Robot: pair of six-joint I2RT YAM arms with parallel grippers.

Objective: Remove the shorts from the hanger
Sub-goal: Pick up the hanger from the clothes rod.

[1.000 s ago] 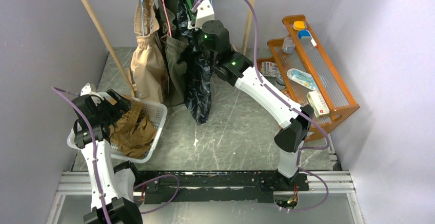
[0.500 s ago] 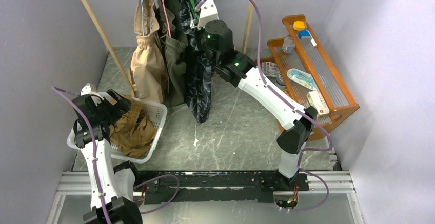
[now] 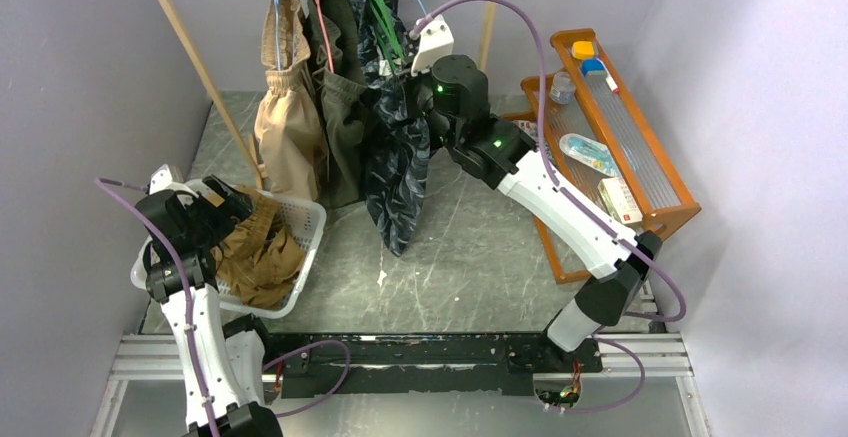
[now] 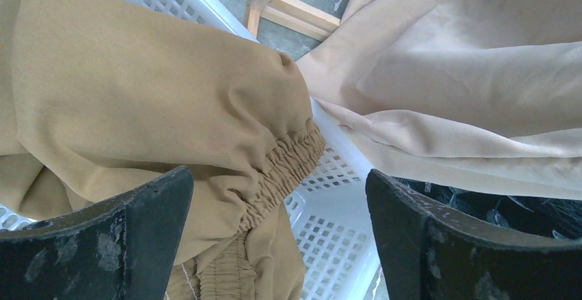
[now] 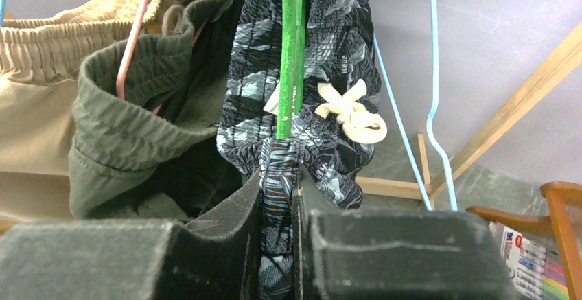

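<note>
My right tool (image 5: 278, 197) is clenched on the dark patterned shorts (image 5: 329, 53) just below their green strip (image 5: 292, 53) at the far rack (image 3: 195, 57), ready to drag them off. My left tool (image 4: 278, 231) hangs released over the near-left basket (image 3: 305, 222), where the tan shorts (image 4: 137, 94) lie.

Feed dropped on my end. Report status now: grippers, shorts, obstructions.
Right gripper shut on patterned shorts. They hang on light-blue hanger, not yet off. Left gripper open above tan shorts in basket. Olive shorts crowd alongside.
</note>
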